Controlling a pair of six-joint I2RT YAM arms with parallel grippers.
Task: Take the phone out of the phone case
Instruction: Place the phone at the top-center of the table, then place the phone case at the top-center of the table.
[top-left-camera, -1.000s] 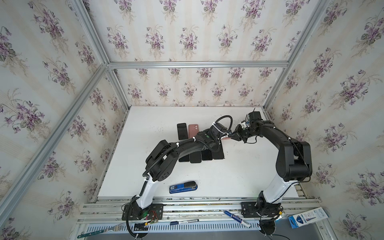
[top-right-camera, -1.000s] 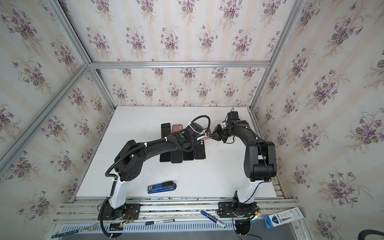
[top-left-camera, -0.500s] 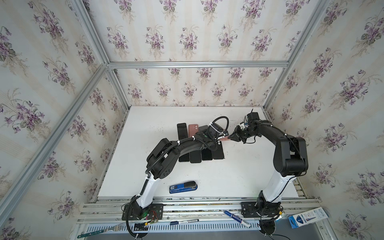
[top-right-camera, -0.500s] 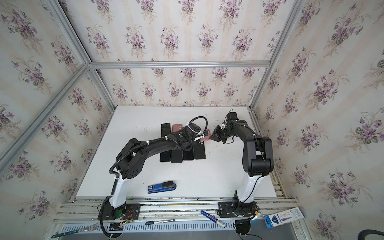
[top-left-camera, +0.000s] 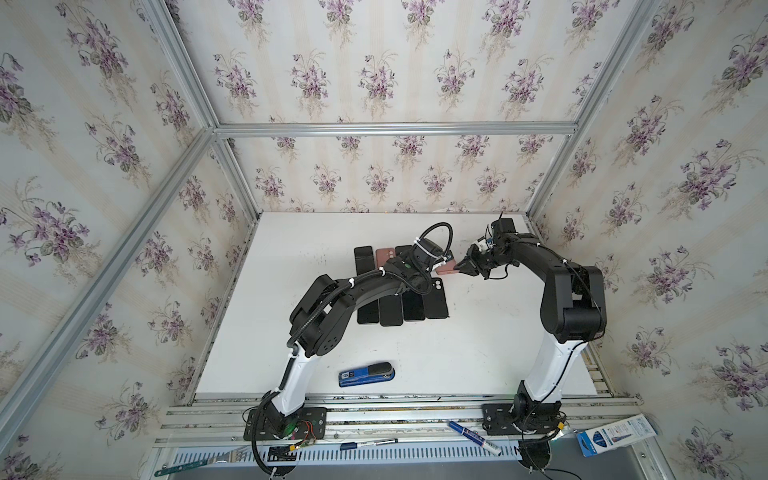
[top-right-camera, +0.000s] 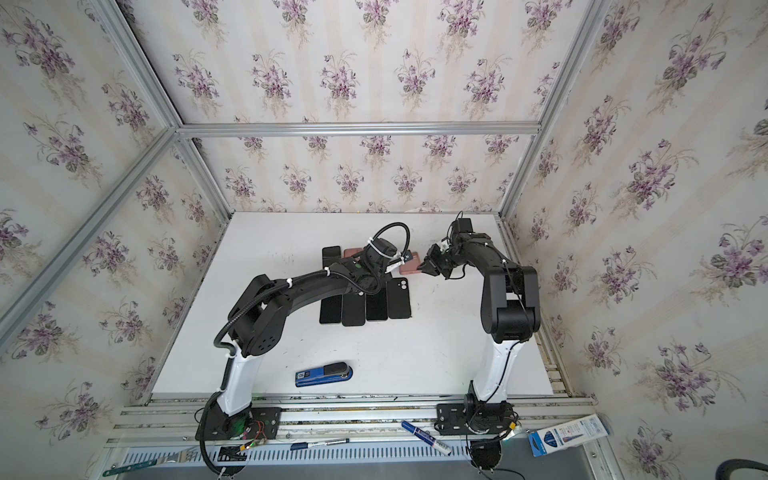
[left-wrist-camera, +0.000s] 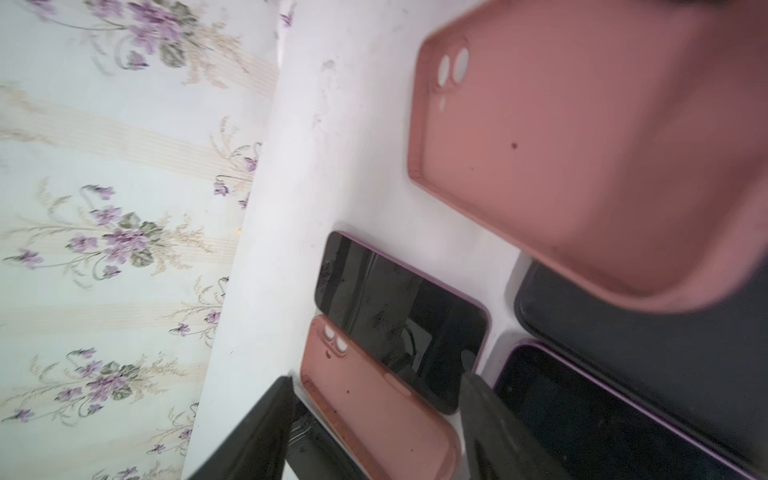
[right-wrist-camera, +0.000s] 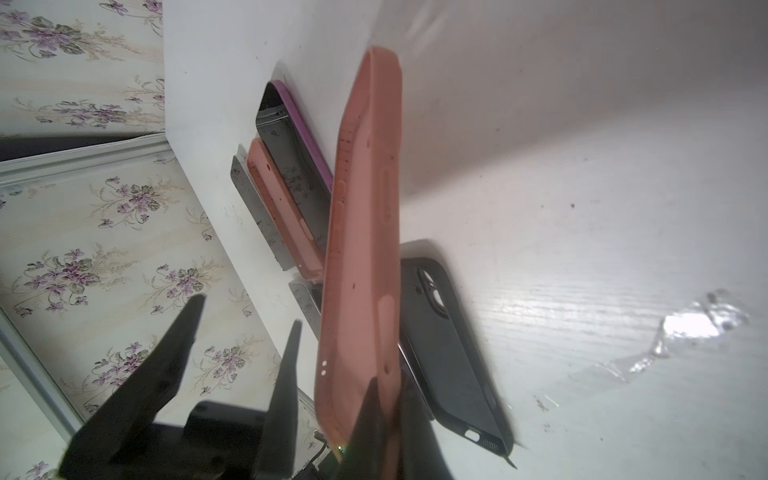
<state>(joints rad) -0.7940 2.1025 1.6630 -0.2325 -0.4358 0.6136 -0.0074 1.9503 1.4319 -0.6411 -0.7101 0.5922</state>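
Observation:
My right gripper (right-wrist-camera: 386, 399) is shut on one end of the pink phone case (right-wrist-camera: 365, 249), holding it in the air above the table. The case (left-wrist-camera: 582, 158) is empty: pale table shows through its camera holes. In both top views it (top-left-camera: 448, 270) (top-right-camera: 409, 268) hangs between the two wrists. My left gripper (left-wrist-camera: 376, 374) is open with nothing between its fingers, right beside the case and above a black phone (left-wrist-camera: 399, 316) with a purple edge. I cannot tell which phone came from the case.
Several dark phones and cases (top-left-camera: 403, 307) lie in rows mid-table, with another pink case (left-wrist-camera: 374, 415) and a black case (right-wrist-camera: 449, 340). A blue stapler (top-left-camera: 365, 374) sits near the front edge. Wallpapered walls (top-left-camera: 374, 178) close in three sides.
My left gripper went from shut to open and its wrist drew back a little toward the back left. The right gripper has kept its hold on the pink case, almost in place.

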